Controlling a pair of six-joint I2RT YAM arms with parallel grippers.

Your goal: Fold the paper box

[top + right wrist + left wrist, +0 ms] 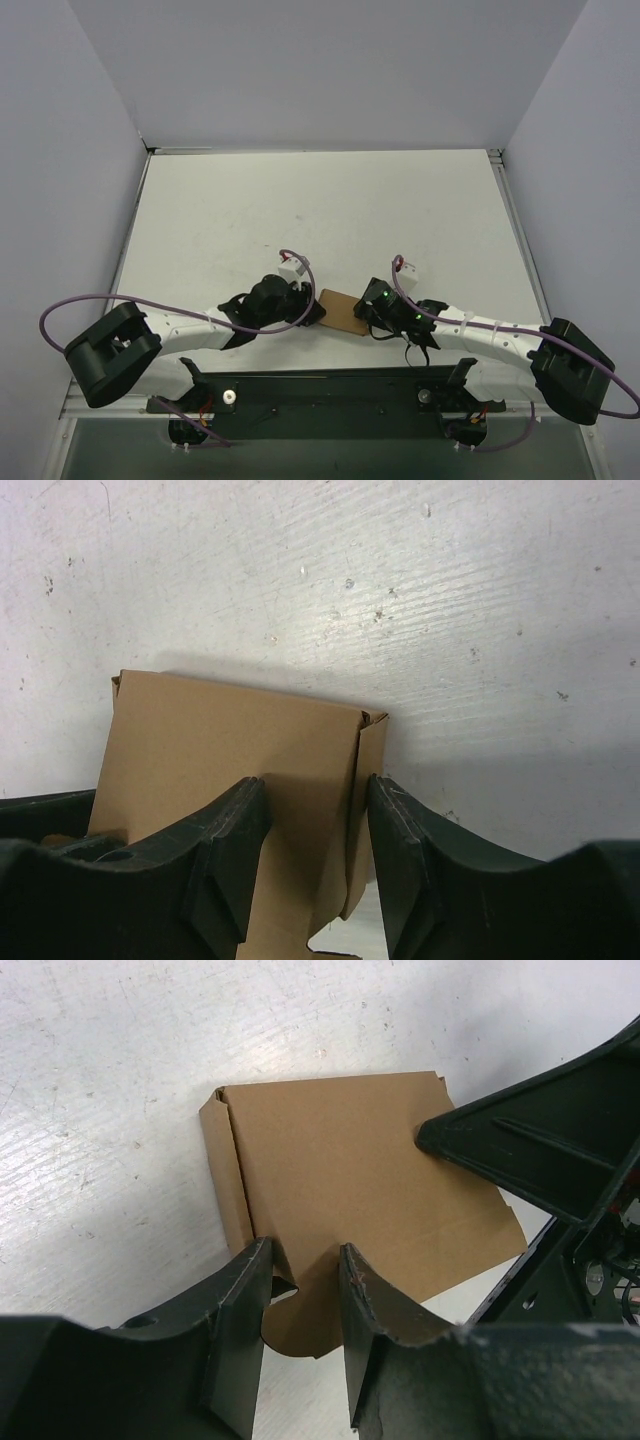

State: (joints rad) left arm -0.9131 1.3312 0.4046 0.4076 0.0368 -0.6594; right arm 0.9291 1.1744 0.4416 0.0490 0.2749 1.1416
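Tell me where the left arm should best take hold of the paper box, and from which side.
I would take the paper box by its near edge, beside the folded flap, coming low from the left arm's side. It lies almost flat on the table, so only an edge fits between the fingers.

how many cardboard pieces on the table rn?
1. The paper box lies at the table's near middle, between the left pincer and the right pincer, each over one end. More could be hidden under the arms.

The paper box (343,311) lies on the table (320,200) between the left hand (309,311) and the right hand (367,313).
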